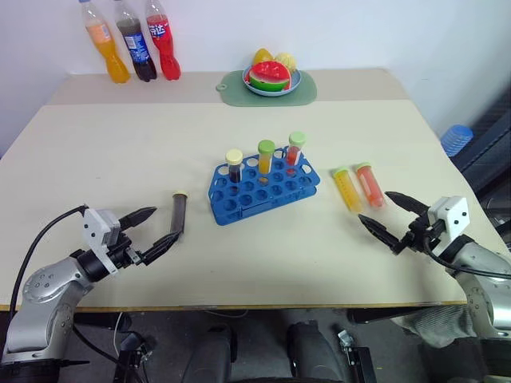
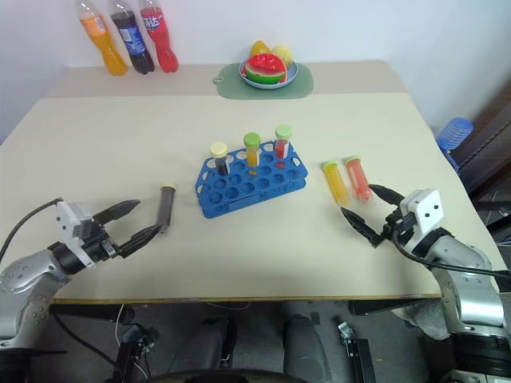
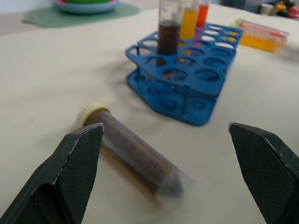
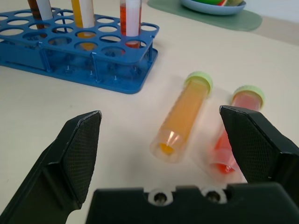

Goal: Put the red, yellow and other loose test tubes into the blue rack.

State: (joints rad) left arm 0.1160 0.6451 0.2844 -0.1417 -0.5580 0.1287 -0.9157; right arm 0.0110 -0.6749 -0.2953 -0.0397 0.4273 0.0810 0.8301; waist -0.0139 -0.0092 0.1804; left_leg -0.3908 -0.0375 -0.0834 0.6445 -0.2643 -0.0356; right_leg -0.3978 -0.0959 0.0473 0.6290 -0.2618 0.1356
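Observation:
The blue rack (image 1: 275,198) stands mid-table with three capped tubes upright in it: dark, yellow and red. To its right lie a loose yellow tube (image 1: 347,189) and a loose red tube (image 1: 370,184), side by side. A dark brown tube (image 1: 180,212) lies to the rack's left. My left gripper (image 1: 152,231) is open just short of the brown tube (image 3: 135,156), fingers on either side of its near end. My right gripper (image 1: 391,216) is open close to the near ends of the yellow tube (image 4: 183,117) and red tube (image 4: 236,135), holding nothing.
A green mat (image 1: 307,93) with a plate of toy fruit (image 1: 271,76) sits at the table's far edge. Three drink bottles (image 1: 132,40) stand at the far left corner. A blue object (image 1: 457,139) lies off the table's right side.

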